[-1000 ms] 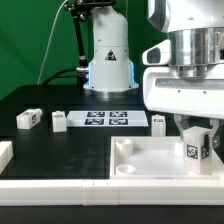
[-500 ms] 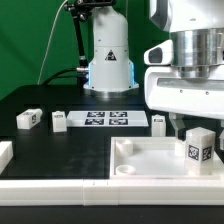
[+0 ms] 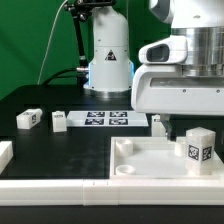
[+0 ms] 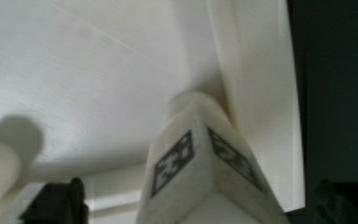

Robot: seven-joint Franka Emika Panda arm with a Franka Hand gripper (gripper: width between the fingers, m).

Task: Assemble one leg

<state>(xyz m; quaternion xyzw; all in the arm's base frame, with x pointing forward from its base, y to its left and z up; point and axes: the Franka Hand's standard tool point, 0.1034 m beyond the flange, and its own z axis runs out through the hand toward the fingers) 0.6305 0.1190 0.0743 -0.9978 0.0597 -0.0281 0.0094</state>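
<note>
One leg (image 3: 198,148), a small white block with marker tags, stands upright in the near right corner of the large white tray-like part (image 3: 150,162). My gripper (image 3: 190,104) hangs just above it, its wide white body filling the upper right of the exterior view. In the wrist view the leg (image 4: 202,165) lies between my two dark fingertips (image 4: 60,203), with a gap on each side. My gripper (image 4: 202,205) is open and holds nothing.
Two loose legs (image 3: 29,119) (image 3: 59,121) lie on the black table at the exterior view's left. A third (image 3: 159,124) peeks out behind the tray. The marker board (image 3: 107,119) lies in front of the robot base (image 3: 108,60). A white part's edge (image 3: 5,152) shows at far left.
My gripper has let go of the upright leg. The leg stays standing in the tray corner.
</note>
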